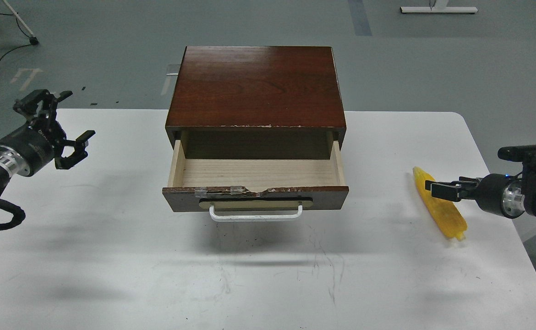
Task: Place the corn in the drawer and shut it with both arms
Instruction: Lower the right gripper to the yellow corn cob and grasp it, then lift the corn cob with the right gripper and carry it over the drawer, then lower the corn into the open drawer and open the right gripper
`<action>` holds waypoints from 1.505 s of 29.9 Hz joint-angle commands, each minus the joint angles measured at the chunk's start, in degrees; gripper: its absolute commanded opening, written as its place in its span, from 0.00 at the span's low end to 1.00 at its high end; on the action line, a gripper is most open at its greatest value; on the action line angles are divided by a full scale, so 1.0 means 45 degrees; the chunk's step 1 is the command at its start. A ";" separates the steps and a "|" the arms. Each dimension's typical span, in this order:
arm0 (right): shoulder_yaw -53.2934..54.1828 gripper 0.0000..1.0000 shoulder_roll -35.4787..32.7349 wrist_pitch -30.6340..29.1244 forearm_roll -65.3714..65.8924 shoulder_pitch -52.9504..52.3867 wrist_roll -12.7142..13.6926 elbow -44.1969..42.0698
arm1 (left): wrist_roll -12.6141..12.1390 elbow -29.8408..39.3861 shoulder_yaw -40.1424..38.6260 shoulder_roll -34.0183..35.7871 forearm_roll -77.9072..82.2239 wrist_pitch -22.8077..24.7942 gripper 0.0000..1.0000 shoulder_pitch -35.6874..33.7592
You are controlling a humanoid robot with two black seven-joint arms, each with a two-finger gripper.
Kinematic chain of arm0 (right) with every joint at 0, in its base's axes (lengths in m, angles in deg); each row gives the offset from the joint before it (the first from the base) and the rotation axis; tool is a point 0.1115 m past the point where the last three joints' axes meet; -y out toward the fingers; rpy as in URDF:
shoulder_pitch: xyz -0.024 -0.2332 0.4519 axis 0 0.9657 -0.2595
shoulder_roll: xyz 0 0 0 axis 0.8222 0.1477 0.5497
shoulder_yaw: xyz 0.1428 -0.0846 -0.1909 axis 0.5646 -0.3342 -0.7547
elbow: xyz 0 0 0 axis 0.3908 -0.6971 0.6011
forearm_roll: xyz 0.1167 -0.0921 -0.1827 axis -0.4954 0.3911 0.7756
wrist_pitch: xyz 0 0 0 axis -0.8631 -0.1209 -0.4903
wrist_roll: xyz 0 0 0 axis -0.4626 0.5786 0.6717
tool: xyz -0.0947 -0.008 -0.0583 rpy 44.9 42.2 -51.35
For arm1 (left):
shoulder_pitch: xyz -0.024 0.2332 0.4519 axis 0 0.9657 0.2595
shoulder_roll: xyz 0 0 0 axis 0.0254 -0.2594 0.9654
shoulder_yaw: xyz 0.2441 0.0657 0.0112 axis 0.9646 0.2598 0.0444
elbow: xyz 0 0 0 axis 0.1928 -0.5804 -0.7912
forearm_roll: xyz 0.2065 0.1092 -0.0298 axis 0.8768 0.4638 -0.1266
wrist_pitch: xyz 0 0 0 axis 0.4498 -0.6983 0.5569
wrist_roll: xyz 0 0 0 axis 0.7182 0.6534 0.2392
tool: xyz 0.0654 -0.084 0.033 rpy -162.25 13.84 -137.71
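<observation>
The drawer (255, 173) of the dark reddish-brown cabinet (256, 85) is pulled open. Its pale wood inside is empty, and its chipped front carries a white bar handle (256, 215). The yellow corn (441, 210) lies on the white table to the right of the drawer, stub end toward me. My right gripper (433, 189) comes in from the right, and its fingertips overlap the corn's far half. I cannot tell whether they touch or hold it. My left gripper (78, 115) is open and empty above the table, well left of the cabinet.
The white table (268, 284) has its right edge close behind the corn and my right arm. The cabinet stands at the table's back middle. Grey floor, a cable and stand legs lie beyond the table.
</observation>
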 commanded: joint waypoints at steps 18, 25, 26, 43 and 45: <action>-0.0740 0.00 0.0321 0.0880 0.0446 -0.1061 -0.0006 -0.0001 | -0.0001 -0.0039 -0.0001 0.0143 0.0019 0.0000 0.98 0.0393; -0.0682 0.00 0.0067 0.2091 0.2516 -0.4732 -0.0609 0.0175 | -0.0001 -0.0039 -0.0001 0.0182 0.0039 0.0000 0.98 0.0373; -0.0701 0.00 0.0164 0.2207 0.2711 -0.5742 -0.1114 0.0407 | -0.0001 -0.0039 -0.0001 0.0182 0.0039 0.0000 0.98 0.0373; -0.3337 0.18 0.6901 0.2306 0.5369 -1.0362 -0.2350 0.2773 | 0.0019 -0.0039 -0.0001 0.0417 0.0019 0.0000 0.98 0.0393; -0.3455 0.42 0.7273 0.2306 0.5350 -1.0323 -0.2369 0.2520 | 0.0019 -0.0039 -0.0001 0.0534 0.0020 0.0000 0.98 0.0451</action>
